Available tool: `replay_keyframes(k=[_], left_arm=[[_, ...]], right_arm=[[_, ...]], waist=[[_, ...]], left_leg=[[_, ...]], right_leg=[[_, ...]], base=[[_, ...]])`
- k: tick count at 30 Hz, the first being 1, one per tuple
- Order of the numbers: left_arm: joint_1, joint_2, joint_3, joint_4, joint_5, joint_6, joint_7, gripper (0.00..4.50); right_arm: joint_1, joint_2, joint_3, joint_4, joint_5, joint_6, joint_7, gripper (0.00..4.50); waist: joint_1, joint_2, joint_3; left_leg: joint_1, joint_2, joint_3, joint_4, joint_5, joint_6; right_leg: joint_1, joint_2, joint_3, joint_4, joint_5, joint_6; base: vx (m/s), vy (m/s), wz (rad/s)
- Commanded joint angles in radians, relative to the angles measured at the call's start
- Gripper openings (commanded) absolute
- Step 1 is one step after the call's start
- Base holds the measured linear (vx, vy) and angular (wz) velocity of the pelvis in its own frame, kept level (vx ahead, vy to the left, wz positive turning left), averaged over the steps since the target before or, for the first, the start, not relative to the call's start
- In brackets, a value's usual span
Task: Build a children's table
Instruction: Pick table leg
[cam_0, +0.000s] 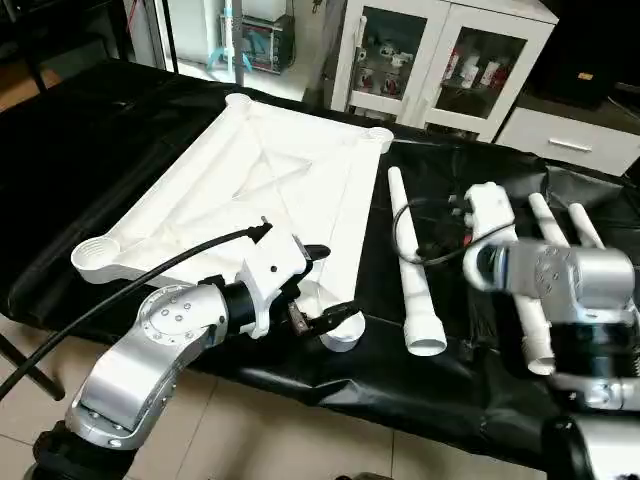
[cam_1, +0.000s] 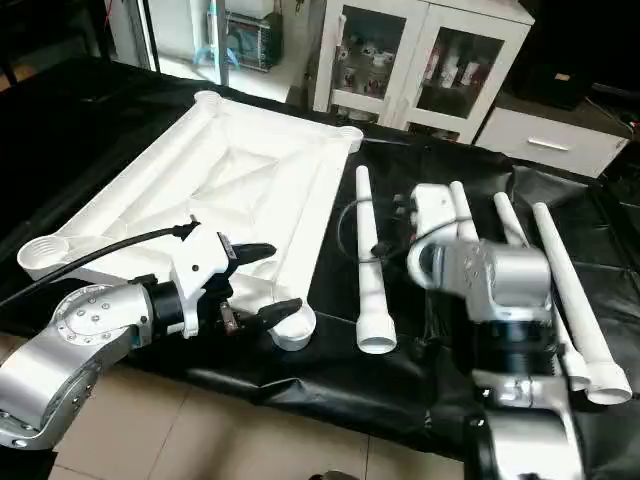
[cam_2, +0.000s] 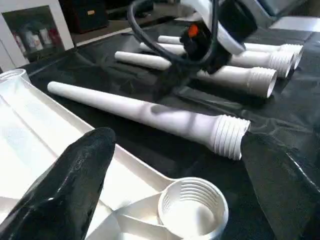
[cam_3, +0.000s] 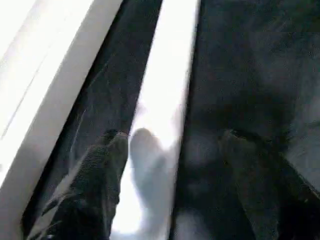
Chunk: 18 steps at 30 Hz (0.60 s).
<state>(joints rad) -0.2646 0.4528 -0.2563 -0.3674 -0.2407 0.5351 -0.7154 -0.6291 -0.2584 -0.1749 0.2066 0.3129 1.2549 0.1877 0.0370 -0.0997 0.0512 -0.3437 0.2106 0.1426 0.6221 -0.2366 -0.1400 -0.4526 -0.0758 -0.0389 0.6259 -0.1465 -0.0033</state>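
Our right end effector (cam_3: 165, 165), fingers spread, straddles the nearest leg (cam_0: 415, 270) lengthwise; our wide-open left end effector (cam_0: 325, 285) flanks the near corner socket (cam_0: 340, 335).

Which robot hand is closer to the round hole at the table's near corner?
Left. The left gripper hovers right at that corner socket; the right gripper sits over the separate leg beside the tabletop.

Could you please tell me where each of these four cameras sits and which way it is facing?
Left eye: head, looking down at the upturned tabletop; both silver forearms show.
Right eye: same head, slightly shifted; same scene, legs to the right.
Left wrist: on the left arm, looking along the left end effector at a corner socket and the nearest leg.
Right wrist: on the right arm, looking down past the right end effector astride that leg.
Shared: the nearest leg.
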Motion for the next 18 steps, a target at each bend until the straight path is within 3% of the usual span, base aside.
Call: replay_keyframes(k=[1,7,10,11,13,14,15,16,18], left_arm=[[-0.001,0.001,-0.017,-0.024,-0.002,0.008,-0.009,4.5],[0.008,0.007,-0.024,-0.038,-0.005,0.019,-0.013,4.5],[0.008,0.01,-0.027,-0.041,-0.001,0.021,-0.012,4.5],[0.007,0.01,-0.027,-0.042,-0.001,0.022,-0.01,4.5],[0.008,0.011,-0.026,-0.048,-0.003,0.026,-0.007,4.5],[0.009,0.012,-0.025,-0.054,-0.004,0.029,-0.005,4.5],[0.011,0.012,-0.023,-0.057,-0.003,0.03,-0.003,4.5],[0.013,0.014,-0.019,-0.06,-0.004,0.032,0.001,4.5],[0.015,0.015,-0.015,-0.063,-0.006,0.034,0.002,4.5]], right_arm=[[0.001,0.011,-0.043,0.036,0.018,0.013,0.0,3.43],[0.032,0.036,-0.041,0.128,0.006,-0.02,0.003,3.43],[0.055,0.043,-0.03,0.171,-0.002,-0.027,-0.003,3.43],[0.058,0.042,-0.029,0.182,-0.006,-0.027,-0.007,3.43],[0.058,0.037,-0.032,0.208,-0.017,-0.029,-0.015,3.43],[0.058,0.034,-0.035,0.216,-0.022,-0.033,-0.018,3.43],[0.058,0.029,-0.036,0.221,-0.023,-0.037,-0.016,3.43],[0.053,0.021,-0.043,0.232,-0.023,-0.053,-0.012,3.17],[0.048,0.016,-0.052,0.238,-0.02,-0.062,-0.01,3.09]], waist=[[0.003,0.013,-0.065],[0.005,0.019,-0.065],[0.007,0.015,-0.064],[0.007,0.008,-0.064],[0.006,0.014,-0.062],[0.005,0.003,-0.062],[0.007,0.008,-0.062],[0.007,0.0,-0.061],[0.011,0.003,-0.061]], left_leg=[[-0.017,-0.01,0.027,-0.081,-0.053,-0.021],[-0.015,-0.01,0.027,-0.08,-0.054,-0.028],[-0.017,-0.009,0.027,-0.081,-0.051,-0.026],[-0.017,-0.009,0.028,-0.081,-0.055,-0.025],[-0.016,-0.009,0.026,-0.083,-0.081,-0.03],[-0.015,-0.008,0.027,-0.082,-0.098,-0.032],[-0.013,-0.008,0.026,-0.083,-0.107,-0.033],[-0.014,-0.008,0.027,-0.083,-0.115,-0.031],[-0.012,-0.008,0.026,-0.084,-0.134,-0.035]], right_leg=[[0.076,-0.023,0.026,-0.056,-0.198,-0.134],[0.077,-0.023,0.025,-0.055,-0.188,-0.143],[0.078,-0.024,0.024,-0.055,-0.191,-0.141],[0.078,-0.024,0.024,-0.057,-0.203,-0.138],[0.075,-0.024,0.024,-0.061,-0.238,-0.129],[0.074,-0.025,0.023,-0.064,-0.264,-0.12],[0.071,-0.025,0.023,-0.063,-0.28,-0.114],[0.07,-0.025,0.023,-0.067,-0.294,-0.107],[0.067,-0.026,0.022,-0.069,-0.325,-0.095]], base=[[0.0,0.0,0.0],[0.0,0.0,0.0],[0.0,0.0,0.0],[0.0,0.0,0.0],[0.0,0.0,0.0],[0.0,0.0,0.0],[0.0,0.0,0.0],[0.0,0.0,0.0],[0.0,0.0,0.0]])
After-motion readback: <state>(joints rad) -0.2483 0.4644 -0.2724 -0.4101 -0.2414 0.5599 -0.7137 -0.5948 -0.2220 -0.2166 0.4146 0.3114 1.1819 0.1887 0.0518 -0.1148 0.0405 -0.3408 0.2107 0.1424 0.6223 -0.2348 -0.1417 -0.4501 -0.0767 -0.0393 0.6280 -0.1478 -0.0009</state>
